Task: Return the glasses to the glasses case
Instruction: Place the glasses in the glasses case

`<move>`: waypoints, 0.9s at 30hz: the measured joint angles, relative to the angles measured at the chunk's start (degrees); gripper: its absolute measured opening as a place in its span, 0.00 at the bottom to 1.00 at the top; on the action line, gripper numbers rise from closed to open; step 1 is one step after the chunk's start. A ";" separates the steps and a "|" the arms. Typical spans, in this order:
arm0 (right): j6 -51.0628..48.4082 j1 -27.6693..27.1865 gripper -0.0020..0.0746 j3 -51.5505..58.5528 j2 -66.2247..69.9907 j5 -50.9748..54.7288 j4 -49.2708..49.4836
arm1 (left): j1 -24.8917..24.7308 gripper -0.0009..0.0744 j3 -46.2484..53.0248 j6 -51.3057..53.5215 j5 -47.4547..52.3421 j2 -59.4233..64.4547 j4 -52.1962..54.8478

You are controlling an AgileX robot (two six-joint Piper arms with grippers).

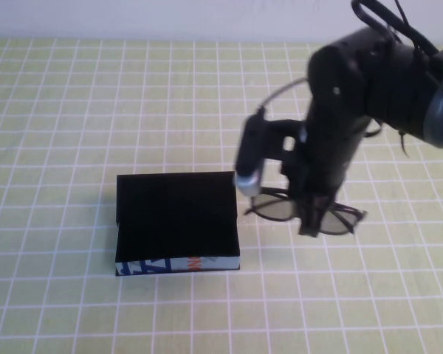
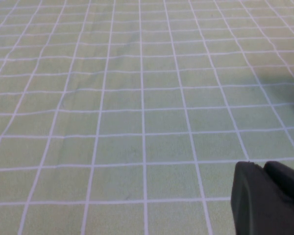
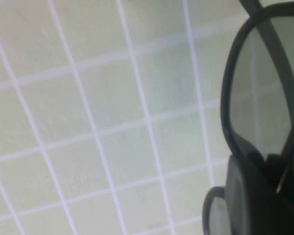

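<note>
Glasses: dark thick plastic-framed glasses (image 1: 299,212) hang in the air just right of the case, bridge hidden by the arm.
Case: black rectangular glasses case (image 1: 176,221), printed front strip.
Right gripper (image 1: 310,221): clenched on the frame.
Left gripper (image 2: 267,200): mostly cropped, jaws unclear.
Surface: green checked tablecloth (image 1: 74,103).

The left wrist view looks down on a pale green tablecloth (image 2: 137,98) ruled with white grid lines — nothing rests on it here. At one corner, part of the left gripper (image 2: 267,198) shows as a dark rounded block — hanging over the cloth.
</note>
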 joint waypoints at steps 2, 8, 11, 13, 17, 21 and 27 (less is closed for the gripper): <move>0.00 3.86 0.06 -2.06 -0.93 0.12 -0.94 | 0.00 0.01 0.00 0.00 0.00 0.00 0.00; -2.35 12.18 0.06 -9.01 2.29 0.35 -1.70 | 0.00 0.01 0.00 0.00 0.00 0.00 0.00; -3.49 14.74 0.06 -12.69 5.79 0.35 -1.78 | 0.00 0.01 0.00 0.00 0.00 0.00 0.00; -3.90 16.04 0.06 -15.03 8.40 0.35 -1.78 | 0.00 0.01 0.00 0.00 0.00 0.00 0.00; -5.61 17.46 0.06 -19.82 12.63 0.35 -1.50 | 0.00 0.01 0.00 0.00 0.00 0.00 0.00; -6.66 17.83 0.06 -22.78 15.64 0.35 -1.41 | 0.00 0.01 0.00 0.00 0.00 0.00 0.00; -6.91 17.83 0.06 -23.51 18.20 0.35 -1.41 | 0.00 0.01 0.00 0.00 0.00 0.00 0.00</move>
